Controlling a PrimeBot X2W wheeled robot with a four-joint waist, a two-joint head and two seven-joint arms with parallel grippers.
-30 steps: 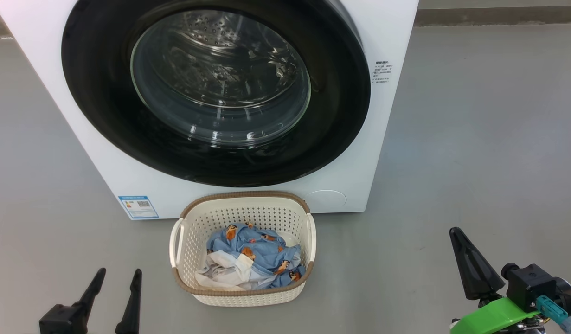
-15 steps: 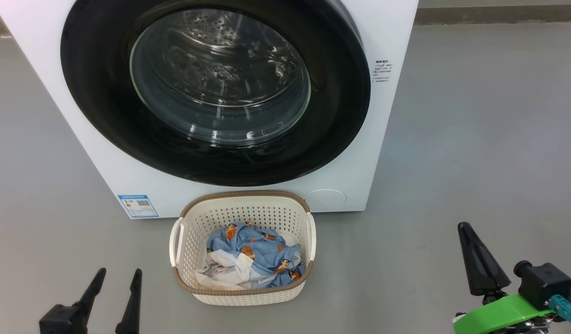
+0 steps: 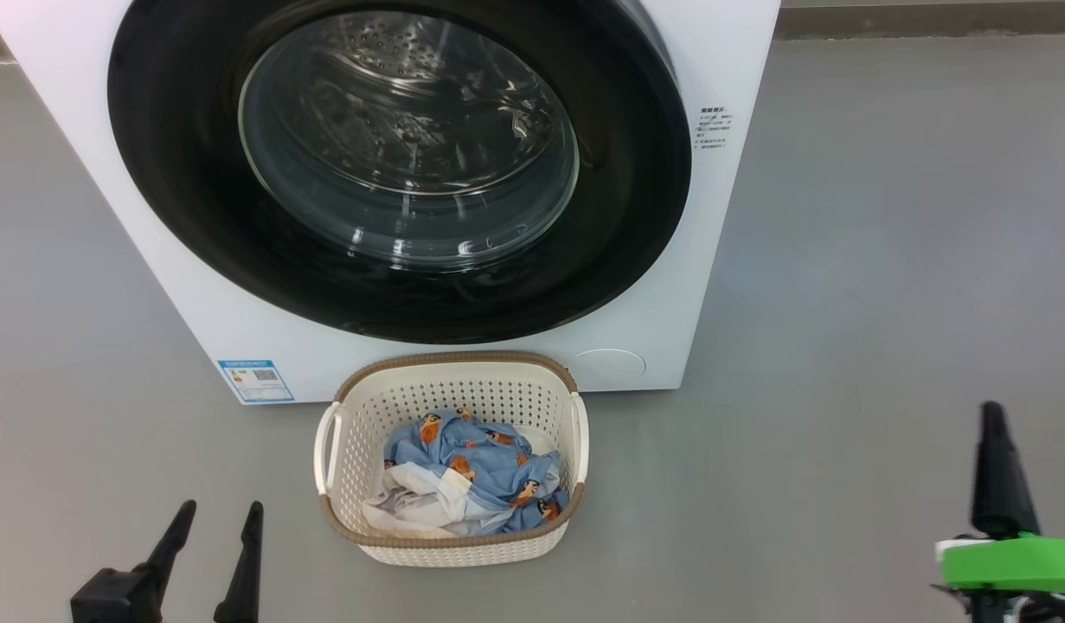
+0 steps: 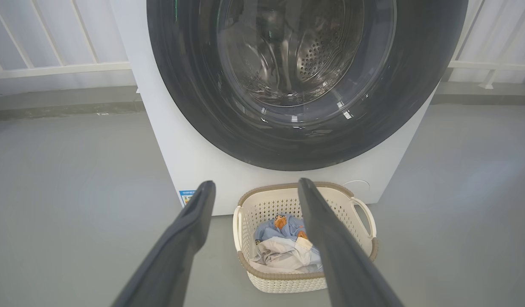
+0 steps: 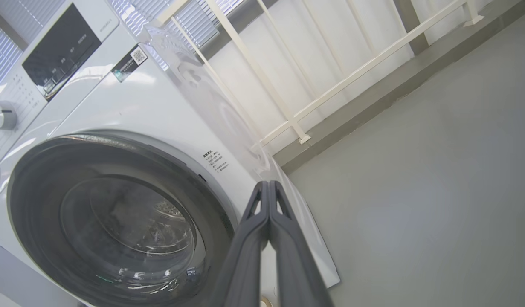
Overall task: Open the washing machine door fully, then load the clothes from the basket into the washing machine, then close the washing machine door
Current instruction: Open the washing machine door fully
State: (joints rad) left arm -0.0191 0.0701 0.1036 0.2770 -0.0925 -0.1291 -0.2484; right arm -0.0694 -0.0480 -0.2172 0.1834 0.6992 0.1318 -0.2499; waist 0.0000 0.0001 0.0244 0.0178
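The white washing machine fills the top of the head view, its round black door closed flat against the front, and the steel drum shows through the glass. On the floor before it sits the cream basket holding the blue printed and white clothes. My left gripper stands open at the lower left, left of the basket, with nothing between its fingers. My right gripper is shut and empty at the lower right, well right of the basket. In the right wrist view the shut gripper points at the machine's right front edge beside the door.
Bare grey floor surrounds the machine and basket. A white railing and a low kerb run behind the machine. A blue label is stuck low on the machine's front, and the control panel sits at its top.
My right gripper has moved right and turned, still shut. The left gripper, basket and door have stayed put, apart from a slight camera shift.
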